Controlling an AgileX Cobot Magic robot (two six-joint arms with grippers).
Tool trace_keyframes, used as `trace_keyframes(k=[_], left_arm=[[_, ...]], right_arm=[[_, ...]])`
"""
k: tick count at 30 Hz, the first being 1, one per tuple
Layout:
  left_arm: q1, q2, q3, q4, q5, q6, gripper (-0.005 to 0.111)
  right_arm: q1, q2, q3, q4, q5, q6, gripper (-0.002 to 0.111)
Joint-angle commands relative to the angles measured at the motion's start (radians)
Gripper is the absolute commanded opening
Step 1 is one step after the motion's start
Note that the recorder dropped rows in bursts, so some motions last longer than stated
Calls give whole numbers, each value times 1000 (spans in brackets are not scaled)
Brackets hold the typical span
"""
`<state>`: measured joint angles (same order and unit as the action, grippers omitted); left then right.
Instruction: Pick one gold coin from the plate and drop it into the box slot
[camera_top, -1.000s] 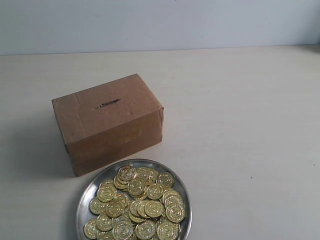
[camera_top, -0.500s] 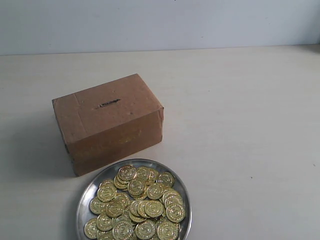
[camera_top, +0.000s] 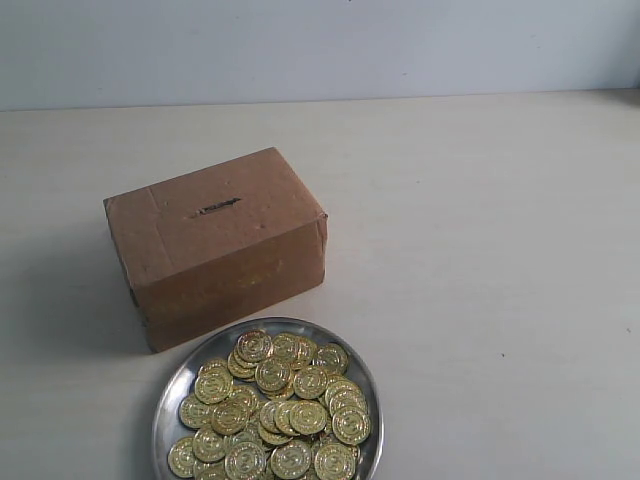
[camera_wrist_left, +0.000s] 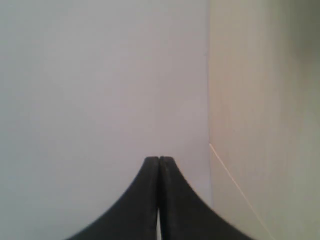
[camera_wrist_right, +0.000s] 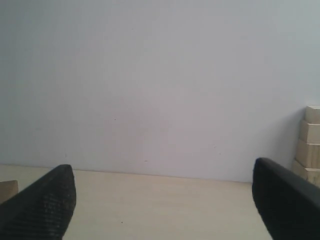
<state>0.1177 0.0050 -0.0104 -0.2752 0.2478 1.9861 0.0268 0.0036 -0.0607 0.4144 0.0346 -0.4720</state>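
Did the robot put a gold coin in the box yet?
Not that shows. The coins lie heaped on the plate, and no arm is near the box or its slot. The left gripper is shut on nothing, the right gripper open and empty. Picking a coin and dropping it in are both left.

light: soft, even | shadow: faint, left of box (camera_top: 215, 245) | left wrist view: blurred
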Motion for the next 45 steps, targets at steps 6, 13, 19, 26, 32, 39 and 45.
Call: trace_keyframes(k=[6,13,19,26,32,39,45], left_arm=[[2,-5,10,179,68,-4,0],[2,-5,10,179,68,-4,0],[2,-5,10,179,68,-4,0],[2,-5,10,179,101,-4,0],[2,-5,10,179,95,-4,0],[2,-5,10,179,95,-4,0],[2,-5,10,177,98,-4,0]], right_arm=[[-3,-4,43,-311,-5,12,90],[-3,-4,61,-346,102,12,90],[-3,-4,61,-346,146,12,90],[-3,-4,61,-346,230,12,90],[-3,-4,61,-344,230,12,90],[-3,-4,61,-344,230,12,90],[-3,-4,61,-342,230,12,90]])
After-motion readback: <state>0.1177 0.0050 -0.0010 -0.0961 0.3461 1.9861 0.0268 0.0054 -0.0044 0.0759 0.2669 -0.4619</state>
